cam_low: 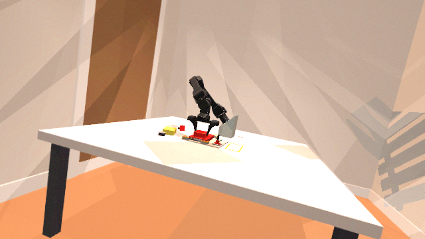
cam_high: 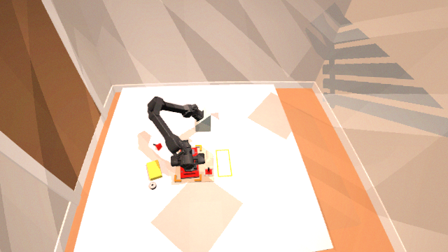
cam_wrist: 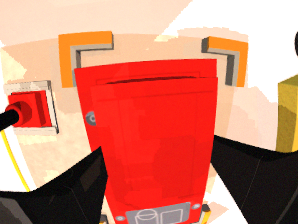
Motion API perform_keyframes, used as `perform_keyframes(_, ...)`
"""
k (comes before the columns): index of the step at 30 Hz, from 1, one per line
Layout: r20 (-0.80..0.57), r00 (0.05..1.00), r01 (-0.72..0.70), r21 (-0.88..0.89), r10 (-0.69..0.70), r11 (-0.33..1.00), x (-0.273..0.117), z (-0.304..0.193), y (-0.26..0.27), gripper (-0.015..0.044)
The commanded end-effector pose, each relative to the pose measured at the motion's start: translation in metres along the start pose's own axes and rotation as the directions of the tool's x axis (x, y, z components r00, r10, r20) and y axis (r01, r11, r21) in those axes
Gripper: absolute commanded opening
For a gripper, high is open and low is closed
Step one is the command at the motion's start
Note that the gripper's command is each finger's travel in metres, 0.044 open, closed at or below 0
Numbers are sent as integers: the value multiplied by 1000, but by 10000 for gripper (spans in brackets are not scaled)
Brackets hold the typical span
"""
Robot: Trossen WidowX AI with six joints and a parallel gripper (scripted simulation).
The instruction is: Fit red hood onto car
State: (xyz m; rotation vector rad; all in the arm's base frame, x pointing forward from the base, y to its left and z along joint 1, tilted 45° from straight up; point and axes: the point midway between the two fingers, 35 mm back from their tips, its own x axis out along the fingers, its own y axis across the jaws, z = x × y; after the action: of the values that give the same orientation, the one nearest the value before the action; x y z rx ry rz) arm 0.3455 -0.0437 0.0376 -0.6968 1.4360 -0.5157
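The red hood (cam_wrist: pixel 155 125) (cam_low: pixel 200 133) is over the red chassis (cam_wrist: pixel 145 67) (cam_low: pixel 207 137), long sides aligned with it. A thin dark line shows along its edge in the wrist view; whether it sits fully flat is not clear. My gripper (cam_wrist: pixel 156 144) (cam_low: pixel 202 131) is shut on the hood, one finger at each long side. In the top view the gripper body hides most of the hood. The pegs, corner holes and engine block are hidden or too small to make out. The chassis lies between orange corner brackets (cam_wrist: pixel 92 40) (cam_high: pixel 198 178) of the jig.
A red block with a black stem (cam_high: pixel 208 171) (cam_wrist: pixel 32 110) stands beside the chassis. A yellow block (cam_high: pixel 154 170) (cam_low: pixel 169 130), a small wheel (cam_high: pixel 152 185) and another red piece (cam_high: pixel 158 146) lie on the other side. A yellow outline (cam_high: pixel 231 168) marks the table.
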Motion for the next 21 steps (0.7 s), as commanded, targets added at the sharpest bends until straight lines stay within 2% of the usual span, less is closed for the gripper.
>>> perform_keyframes(1,0,1000,0,0,0,1000,0,0,0,262)
perform_keyframes(8,0,1000,0,0,0,1000,0,0,0,440)
perform_keyframes(12,1,1000,-2,0,2,1000,-15,2,1,440)
perform_keyframes(17,0,1000,0,0,0,1000,-70,1,1,440)
perform_keyframes(21,0,1000,0,0,0,1000,-73,0,1,440)
